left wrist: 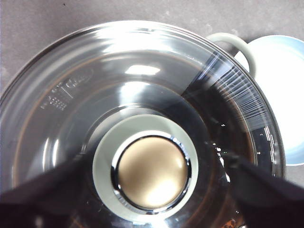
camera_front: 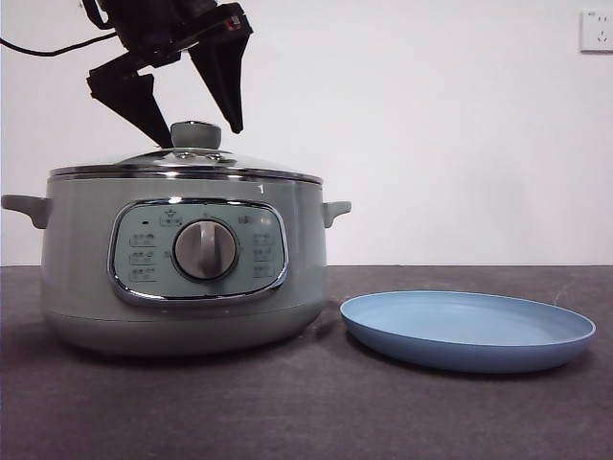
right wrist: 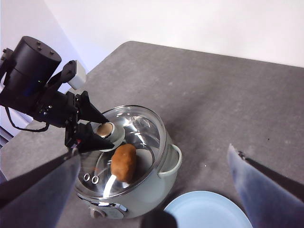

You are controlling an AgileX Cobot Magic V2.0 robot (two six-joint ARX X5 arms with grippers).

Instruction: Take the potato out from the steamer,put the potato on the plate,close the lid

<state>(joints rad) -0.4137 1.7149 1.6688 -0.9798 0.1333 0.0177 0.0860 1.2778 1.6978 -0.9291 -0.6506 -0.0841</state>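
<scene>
- The left hand (camera_front: 196, 127) hangs open, its jaws straddling the knob of the lid (camera_front: 187, 160), seemingly not touching.
- The lid sits on the steamer (camera_front: 182, 278); the potato (right wrist: 124, 162) lies inside.
- The right hand (right wrist: 156, 190) waits high, spread wide, empty.
- The plate (camera_front: 467, 331) rests on the surface beside the steamer.

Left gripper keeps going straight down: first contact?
Likely the lid's knob: the left gripper hangs open right above it, a jaw on either side, lid on the steamer.
</scene>
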